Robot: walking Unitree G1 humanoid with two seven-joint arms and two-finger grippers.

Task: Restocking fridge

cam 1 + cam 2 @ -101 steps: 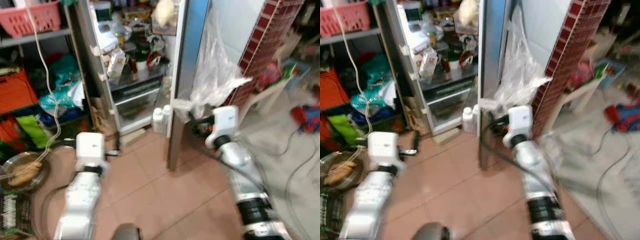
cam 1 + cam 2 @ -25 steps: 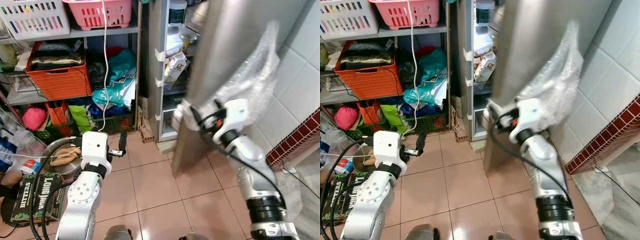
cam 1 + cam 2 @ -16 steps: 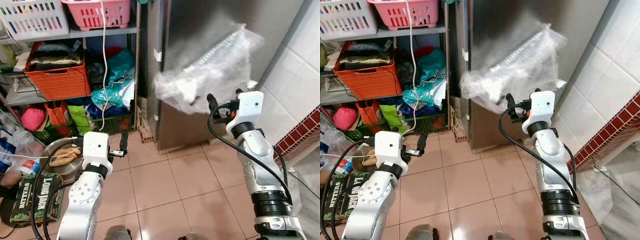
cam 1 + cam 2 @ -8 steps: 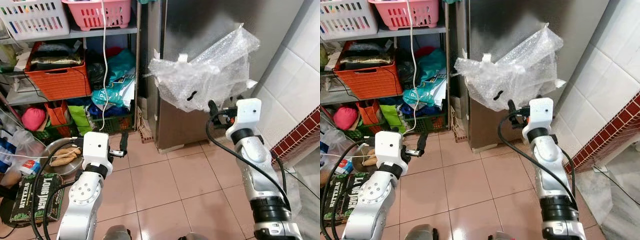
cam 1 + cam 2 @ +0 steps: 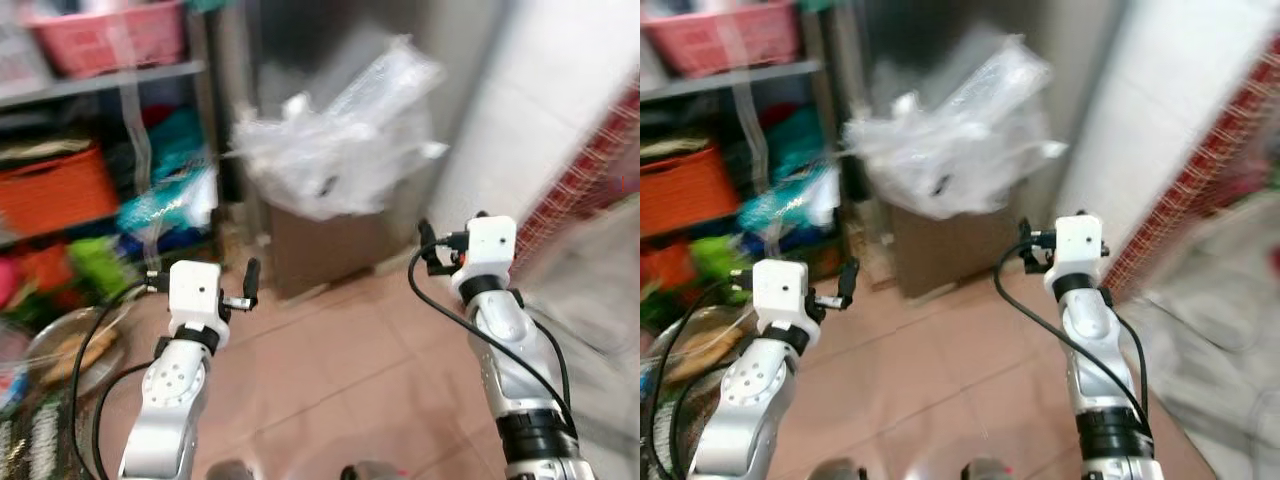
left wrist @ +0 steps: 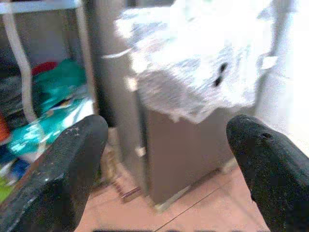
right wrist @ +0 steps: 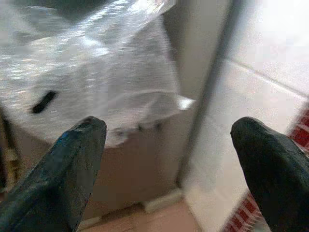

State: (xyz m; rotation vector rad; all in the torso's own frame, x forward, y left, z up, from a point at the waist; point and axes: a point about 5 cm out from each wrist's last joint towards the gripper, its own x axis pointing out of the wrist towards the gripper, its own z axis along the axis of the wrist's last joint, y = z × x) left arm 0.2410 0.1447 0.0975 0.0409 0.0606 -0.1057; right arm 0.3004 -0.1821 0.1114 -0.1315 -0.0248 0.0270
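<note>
The steel fridge stands straight ahead with its door shut. A crumpled sheet of clear bubble wrap hangs across the door front. My right gripper is held up in front of the fridge's lower right corner, apart from it, open with nothing in it. My left gripper hovers to the left of the fridge, also open with nothing in it. In the left wrist view the two black fingertips frame the bubble wrap. The right wrist view looks at the bubble wrap and the door's foot. The head views are blurred.
Left of the fridge are shelves with a pink basket, an orange crate and bags. A bowl of food sits on the floor at the left. A white tiled wall and red tiles close the right side.
The fridge door has swung shut, and my right gripper has come off it and drawn back. The whole view has since shifted and blurred, so the camera is moving.
</note>
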